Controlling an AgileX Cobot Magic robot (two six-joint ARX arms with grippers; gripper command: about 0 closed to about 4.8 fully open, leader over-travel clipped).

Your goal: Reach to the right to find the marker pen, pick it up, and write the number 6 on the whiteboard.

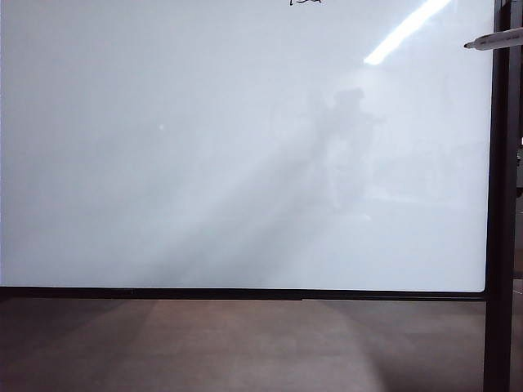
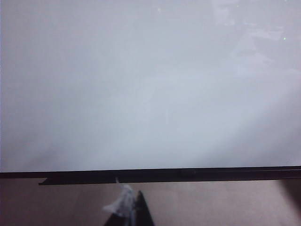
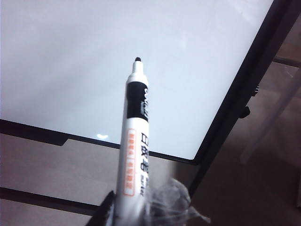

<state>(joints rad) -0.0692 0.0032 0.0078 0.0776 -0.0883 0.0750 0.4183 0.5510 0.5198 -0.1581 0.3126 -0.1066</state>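
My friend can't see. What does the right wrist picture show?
A white marker pen with an uncapped black tip is held in the right gripper, pointing toward the whiteboard. The tip is not touching the board, whose black frame corner shows beside brown floor.

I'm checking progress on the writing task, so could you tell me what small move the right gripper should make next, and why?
Probably ease the marker pen forward until its tip meets the whiteboard. The right gripper already holds the uncapped pen, whose tip hangs just inside the board's upper right edge. The left gripper sits low, uninvolved.
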